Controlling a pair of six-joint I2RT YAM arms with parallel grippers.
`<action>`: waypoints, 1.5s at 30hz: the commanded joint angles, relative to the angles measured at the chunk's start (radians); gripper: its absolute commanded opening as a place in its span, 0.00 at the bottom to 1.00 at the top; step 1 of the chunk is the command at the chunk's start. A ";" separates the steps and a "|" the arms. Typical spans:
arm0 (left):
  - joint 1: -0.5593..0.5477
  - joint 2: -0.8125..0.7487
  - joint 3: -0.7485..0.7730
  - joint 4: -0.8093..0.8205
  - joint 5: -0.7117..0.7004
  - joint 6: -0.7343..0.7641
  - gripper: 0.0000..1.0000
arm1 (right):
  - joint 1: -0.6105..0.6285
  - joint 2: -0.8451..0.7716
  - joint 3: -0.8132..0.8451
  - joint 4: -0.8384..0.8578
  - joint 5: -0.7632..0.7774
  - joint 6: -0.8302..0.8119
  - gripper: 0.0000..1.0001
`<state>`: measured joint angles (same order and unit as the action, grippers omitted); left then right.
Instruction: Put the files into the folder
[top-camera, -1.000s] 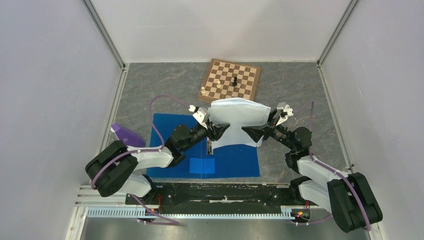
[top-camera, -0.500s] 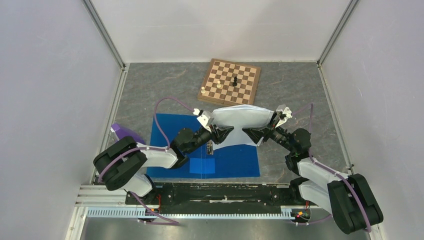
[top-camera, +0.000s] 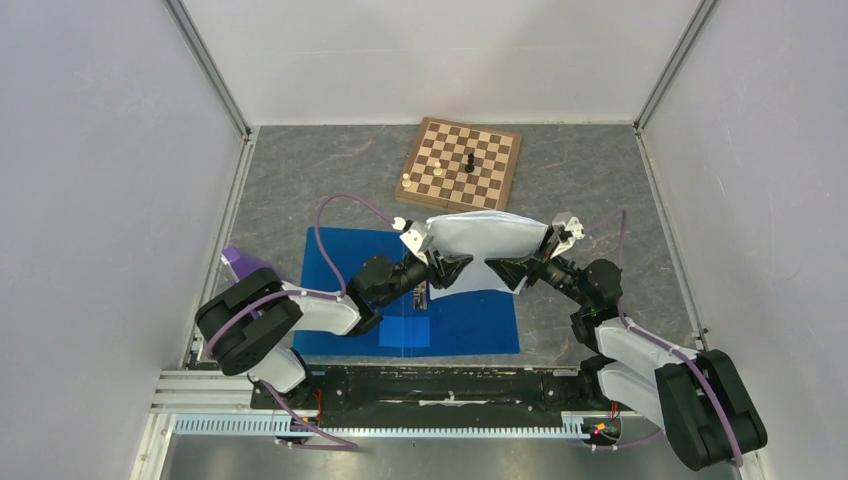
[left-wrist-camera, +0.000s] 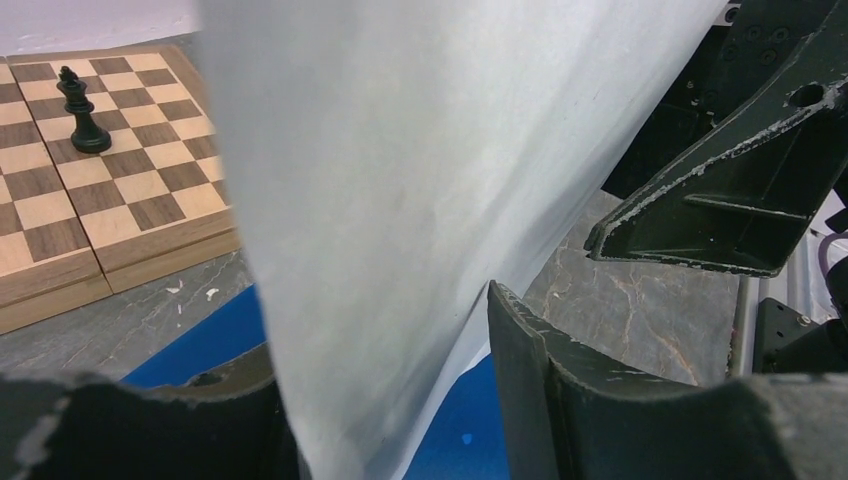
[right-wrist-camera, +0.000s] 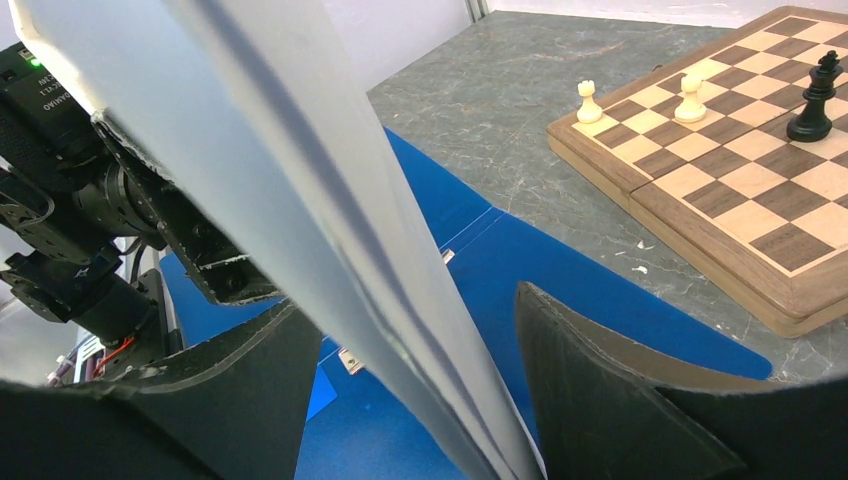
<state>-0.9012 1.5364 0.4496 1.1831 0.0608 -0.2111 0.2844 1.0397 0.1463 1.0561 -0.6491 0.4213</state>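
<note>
The files (top-camera: 480, 245), a thin bowed stack of white sheets, hang between my two grippers above the right half of the open blue folder (top-camera: 335, 255). My left gripper (top-camera: 445, 268) is at the sheets' left edge and my right gripper (top-camera: 502, 268) at their right edge. In the left wrist view the files (left-wrist-camera: 400, 200) pass between the spread jaws of my left gripper (left-wrist-camera: 350, 335), with blue folder (left-wrist-camera: 210, 335) showing in the gap. In the right wrist view the files (right-wrist-camera: 300, 180) run between the wide jaws of my right gripper (right-wrist-camera: 410, 300), with gaps on both sides, over the folder (right-wrist-camera: 560, 270).
A wooden chessboard (top-camera: 462, 162) with a black piece (top-camera: 469, 163) and two pale pieces stands behind the folder. A purple object (top-camera: 250, 268) lies at the folder's left edge. The folder's metal clip (right-wrist-camera: 350, 358) runs along its spine. Walls enclose the table on three sides.
Both grippers and the files have stayed at about the same height, over the folder. The left arm has shifted right, and the sheets bow more.
</note>
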 joint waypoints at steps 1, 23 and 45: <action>-0.007 -0.014 0.037 0.016 -0.024 0.004 0.56 | 0.002 -0.005 -0.002 0.053 0.006 -0.012 0.72; 0.067 -0.223 0.238 -0.440 0.227 0.083 0.02 | 0.003 -0.104 0.167 -0.185 -0.071 -0.068 0.72; 0.153 -0.465 0.384 -0.802 0.422 0.003 0.02 | 0.004 -0.184 0.322 -0.049 -0.199 0.280 0.37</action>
<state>-0.7521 1.0943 0.8204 0.3885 0.4561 -0.1856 0.2844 0.8753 0.4389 0.9432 -0.8421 0.6308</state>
